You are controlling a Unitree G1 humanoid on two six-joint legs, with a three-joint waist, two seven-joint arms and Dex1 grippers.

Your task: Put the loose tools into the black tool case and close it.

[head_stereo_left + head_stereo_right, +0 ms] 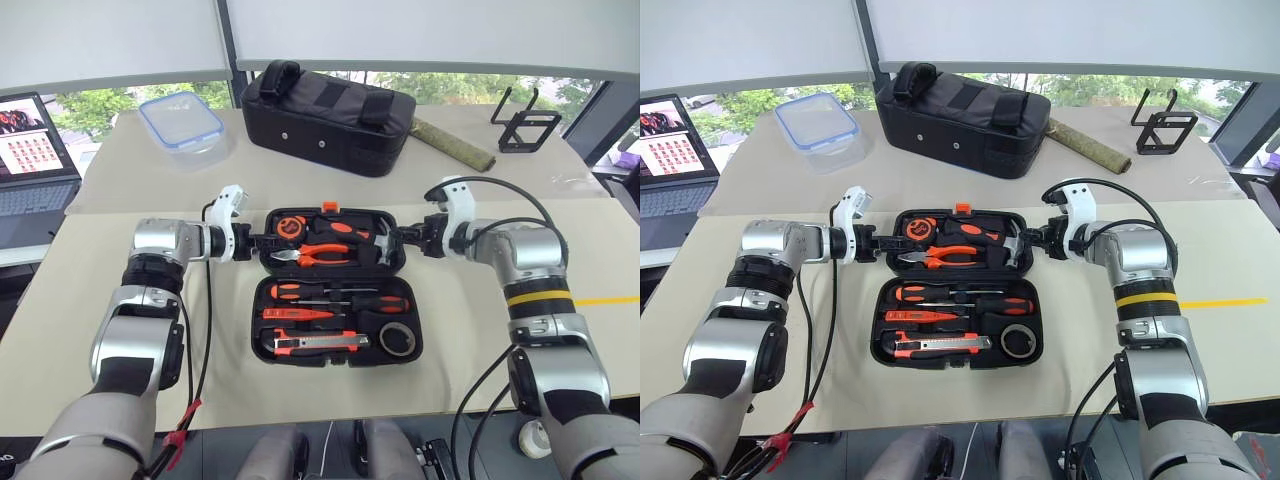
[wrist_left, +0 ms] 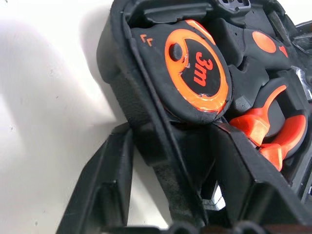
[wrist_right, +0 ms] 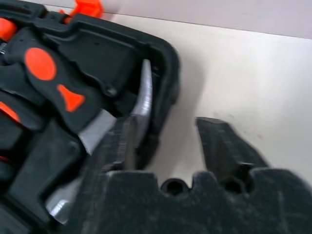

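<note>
The black tool case is seen lying open and flat near the middle of the table, its far half toward the table's far edge and its near half toward the front edge. In the near half 3 slim screwdrivers are laid in their recesses, with an orange-and-black utility knife below them and a small dark tape roll in the near right corner of the case. In the far half a tape measure, orange-handled pliers and a hammer are seated. An orange latch is visible on the far rim.

The left gripper is placed at the left wall of the far half, beside the tape measure; in the left wrist view its 2 fingers are seen straddling that wall, one outside and one inside, parted around it. The right gripper is set at the right wall of the far half; in the right wrist view one finger stands outside on the table side, apart from the wall, and the other lies inside by the hammer head, so the jaws are parted around the rim without a firm clamp being visible.

Toward the far edge of the table a larger black fabric bag, a clear plastic box and a black wire stand are set; a laptop is seen at the far left.
</note>
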